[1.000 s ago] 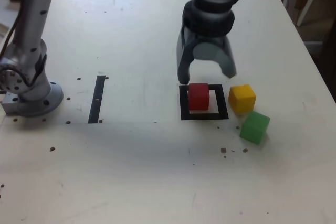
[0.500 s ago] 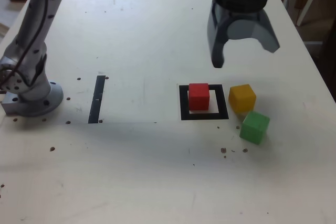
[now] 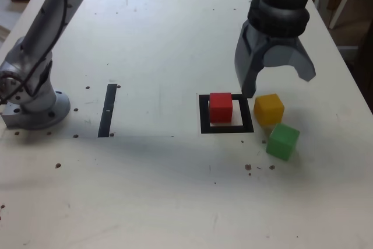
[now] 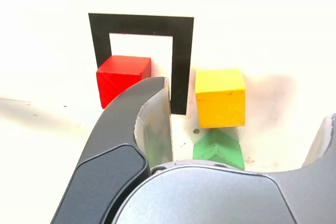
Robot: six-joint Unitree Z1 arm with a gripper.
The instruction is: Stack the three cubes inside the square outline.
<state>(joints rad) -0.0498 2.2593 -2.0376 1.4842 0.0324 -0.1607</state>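
The red cube (image 3: 221,107) (image 4: 123,77) rests inside the square outline (image 3: 227,128) (image 4: 181,51), toward its side on the exterior view's left. The yellow cube (image 3: 268,109) (image 4: 220,98) sits just outside the outline on the exterior view's right. The green cube (image 3: 283,141) (image 4: 218,148) lies in front of the yellow one, turned slightly. My gripper (image 3: 278,86) (image 4: 247,103) hangs open and empty just above and behind the yellow cube. One finger (image 4: 152,124) is over the outline's edge between the red and yellow cubes, the other beyond the yellow cube.
A straight black tape strip (image 3: 108,109) lies on the white table (image 3: 175,190) at the exterior view's left. The arm's grey base (image 3: 32,106) stands near the table's edge on that side. Small dark specks dot the tabletop.
The gripper left the red cube in the outline and opened wider. It rose, shifted to the exterior view's right, then came down toward the yellow cube.
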